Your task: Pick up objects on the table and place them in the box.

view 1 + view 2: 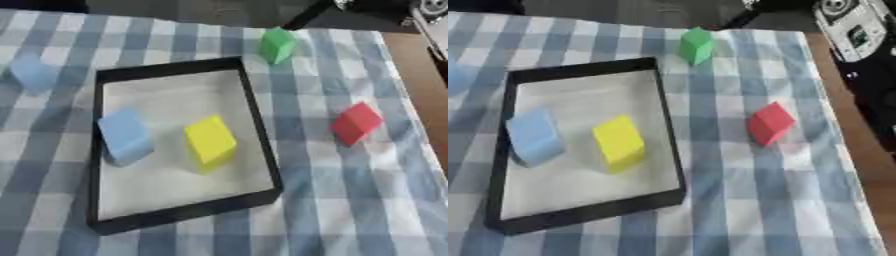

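Observation:
A black-rimmed box (255,107) with a white floor lies left of centre on the checked cloth. Inside it stand a light blue block (125,134) on the left and a yellow block (210,142) in the middle. Outside it, a green block (278,44) sits just beyond the box's far right corner. To the right of the box a red block (356,123) rests on the cloth. A second light blue block (33,74) lies at the far left. A silver and black part of my right arm (849,26) shows at the upper right; neither hand shows.
The blue and white checked cloth (350,200) covers the table. Brown table edge (422,75) runs down the right side, with the black arm part (877,90) over it.

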`<action>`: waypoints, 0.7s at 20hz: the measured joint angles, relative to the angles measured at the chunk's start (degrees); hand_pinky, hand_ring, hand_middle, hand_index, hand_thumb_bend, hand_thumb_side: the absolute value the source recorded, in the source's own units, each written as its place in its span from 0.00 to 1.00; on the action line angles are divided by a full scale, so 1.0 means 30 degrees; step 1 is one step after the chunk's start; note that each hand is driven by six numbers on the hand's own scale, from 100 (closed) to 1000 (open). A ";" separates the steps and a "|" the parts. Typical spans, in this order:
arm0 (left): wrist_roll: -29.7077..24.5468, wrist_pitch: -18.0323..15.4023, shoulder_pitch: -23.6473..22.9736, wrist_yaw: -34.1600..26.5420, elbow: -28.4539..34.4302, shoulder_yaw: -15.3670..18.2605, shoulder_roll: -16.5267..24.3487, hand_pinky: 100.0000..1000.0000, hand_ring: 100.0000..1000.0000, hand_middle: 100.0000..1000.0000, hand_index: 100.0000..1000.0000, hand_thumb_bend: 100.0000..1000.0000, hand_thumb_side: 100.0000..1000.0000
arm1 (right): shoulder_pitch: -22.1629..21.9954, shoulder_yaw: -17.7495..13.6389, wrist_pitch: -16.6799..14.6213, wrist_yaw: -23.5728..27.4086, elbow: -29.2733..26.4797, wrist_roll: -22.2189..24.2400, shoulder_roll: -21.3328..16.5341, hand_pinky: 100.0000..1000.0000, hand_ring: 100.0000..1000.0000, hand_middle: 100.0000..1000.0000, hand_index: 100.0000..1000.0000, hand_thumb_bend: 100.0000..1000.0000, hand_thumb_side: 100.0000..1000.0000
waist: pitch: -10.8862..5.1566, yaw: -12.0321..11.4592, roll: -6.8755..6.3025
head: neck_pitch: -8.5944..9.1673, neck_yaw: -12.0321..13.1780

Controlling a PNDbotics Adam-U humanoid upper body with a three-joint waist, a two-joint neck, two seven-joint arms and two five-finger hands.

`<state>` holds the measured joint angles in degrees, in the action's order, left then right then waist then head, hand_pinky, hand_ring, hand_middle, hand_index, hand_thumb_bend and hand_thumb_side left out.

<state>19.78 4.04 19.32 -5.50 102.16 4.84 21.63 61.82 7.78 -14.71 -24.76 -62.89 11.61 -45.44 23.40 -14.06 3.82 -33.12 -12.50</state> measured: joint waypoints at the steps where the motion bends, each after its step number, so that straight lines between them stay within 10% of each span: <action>1: -0.0001 0.0000 0.0028 -0.0001 0.0022 0.0000 0.0007 0.57 0.71 0.68 0.79 0.38 0.57 | 0.0060 -0.0001 -0.0093 -0.0122 0.0047 0.0093 0.0024 0.89 0.90 0.90 0.87 0.00 0.21 | 0.0002 -0.0057 0.0019 | 0.0046 -0.0078; 14: -0.0044 0.0029 0.0271 -0.0016 0.0095 -0.0002 0.0014 0.57 0.71 0.68 0.79 0.38 0.57 | 0.0022 -0.0009 -0.1550 -0.1006 0.0431 0.2133 0.0139 0.90 0.91 0.92 0.89 0.00 0.51 | 0.0515 -0.0404 0.0063 | 0.0853 -0.0598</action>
<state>19.65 4.13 20.14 -5.55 102.45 4.83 21.67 61.89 7.75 -19.36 -27.78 -61.60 18.01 -45.02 24.95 -15.27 4.01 -30.56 -14.29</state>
